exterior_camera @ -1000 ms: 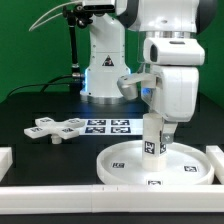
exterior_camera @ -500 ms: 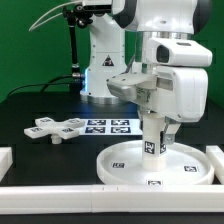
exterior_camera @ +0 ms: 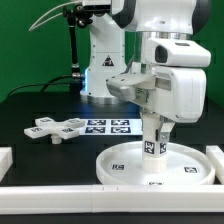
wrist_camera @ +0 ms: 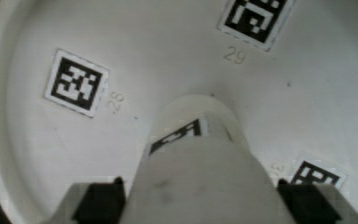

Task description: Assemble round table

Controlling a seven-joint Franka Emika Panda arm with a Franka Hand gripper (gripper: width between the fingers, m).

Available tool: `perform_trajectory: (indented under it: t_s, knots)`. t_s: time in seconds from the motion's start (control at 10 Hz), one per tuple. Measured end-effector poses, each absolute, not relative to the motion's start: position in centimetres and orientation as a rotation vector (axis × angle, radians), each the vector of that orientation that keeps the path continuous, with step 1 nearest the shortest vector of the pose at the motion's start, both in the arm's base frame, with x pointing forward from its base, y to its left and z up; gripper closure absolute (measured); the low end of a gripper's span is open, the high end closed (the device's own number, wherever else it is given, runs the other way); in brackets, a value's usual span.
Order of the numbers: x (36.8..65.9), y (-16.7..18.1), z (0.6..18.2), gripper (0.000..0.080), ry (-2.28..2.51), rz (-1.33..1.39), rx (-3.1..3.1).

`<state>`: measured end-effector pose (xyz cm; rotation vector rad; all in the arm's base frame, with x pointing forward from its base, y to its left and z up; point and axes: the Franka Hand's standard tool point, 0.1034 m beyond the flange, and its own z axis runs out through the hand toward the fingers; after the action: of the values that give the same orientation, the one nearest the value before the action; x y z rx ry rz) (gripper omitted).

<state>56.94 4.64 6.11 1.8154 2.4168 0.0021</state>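
The large white rimmed disc lies flat on the black table at the front right of the exterior view. The short white tagged post stands upright at its centre. My gripper comes straight down on the post and is shut on its upper part. In the wrist view the post runs between my two dark fingertips, with the disc and its tags behind it. The flat lobed cross piece lies on the table at the exterior view's left, apart from the gripper.
The marker board lies flat behind the disc. White rails edge the front of the black surface, with a block at the left. The robot base stands at the back.
The wrist has turned about the post's axis between one second ago and half a second ago, the post staying upright on the disc. Since then my gripper has closed on the post.
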Motion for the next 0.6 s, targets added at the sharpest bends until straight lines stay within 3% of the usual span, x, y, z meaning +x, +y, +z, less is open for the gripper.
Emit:
perform_trajectory:
  t_s: [0.2,0.6]
  knots:
    - [56.95,4.63,6.14,0.0393,2.380,0.007,1.864]
    - [56.52,4.88,6.01,0.0390,1.732,-0.005,2.518]
